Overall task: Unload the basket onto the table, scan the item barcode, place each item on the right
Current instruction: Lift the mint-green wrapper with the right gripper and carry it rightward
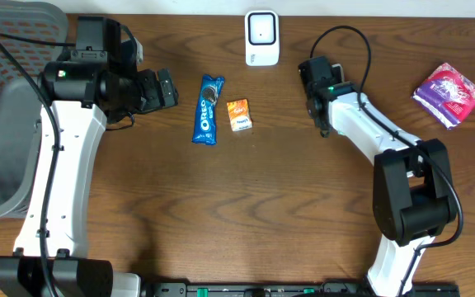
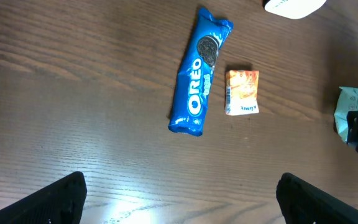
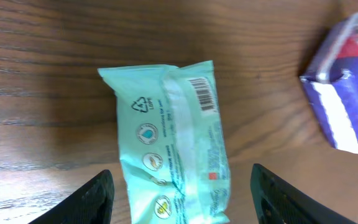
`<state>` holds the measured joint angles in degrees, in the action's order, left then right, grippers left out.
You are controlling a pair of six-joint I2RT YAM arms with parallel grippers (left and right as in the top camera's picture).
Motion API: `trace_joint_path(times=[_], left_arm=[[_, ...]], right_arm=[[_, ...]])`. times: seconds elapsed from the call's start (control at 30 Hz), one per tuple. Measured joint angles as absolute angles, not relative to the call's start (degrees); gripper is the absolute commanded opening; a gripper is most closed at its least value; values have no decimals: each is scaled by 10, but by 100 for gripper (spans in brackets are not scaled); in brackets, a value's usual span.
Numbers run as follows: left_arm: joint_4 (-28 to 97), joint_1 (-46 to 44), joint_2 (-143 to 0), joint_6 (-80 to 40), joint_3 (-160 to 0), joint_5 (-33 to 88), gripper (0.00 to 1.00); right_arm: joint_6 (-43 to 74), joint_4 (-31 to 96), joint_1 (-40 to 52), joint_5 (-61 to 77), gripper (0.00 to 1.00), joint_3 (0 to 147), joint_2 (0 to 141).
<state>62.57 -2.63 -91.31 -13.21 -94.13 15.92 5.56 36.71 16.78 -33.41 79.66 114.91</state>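
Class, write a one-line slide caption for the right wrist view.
Mint-green packet, barcode up, lies on the wooden table within the open right hand.

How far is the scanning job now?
Done: nothing visibly; no item is at the scanner. In hand: the right gripper, open, straddles the green pack, which lies barcode up on the table. Left: grip it, show it to the scanner.

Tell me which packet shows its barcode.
The mint-green packet: its barcode faces up near one end. The Oreo pack, orange packet and purple pack show none.
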Motion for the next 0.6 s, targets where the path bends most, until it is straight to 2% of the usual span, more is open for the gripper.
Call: trace_joint_path(times=[0.27, 0.37, 0.4, 0.47, 0.6], left_arm=[[626, -26, -913, -132, -941, 159, 98], [626, -26, -913, -132, -941, 159, 98], [626, -26, -913, -132, -941, 159, 98], [626, -26, -913, -132, -941, 159, 98], [626, -26, -913, -132, -941, 159, 98]], right_arm=[[52, 360, 140, -271, 68, 797, 1184], [51, 355, 138, -277, 64, 798, 1196], [51, 356, 138, -280, 60, 798, 1197], [49, 357, 138, -283, 37, 799, 1200], [49, 364, 137, -305, 5, 801, 1210]])
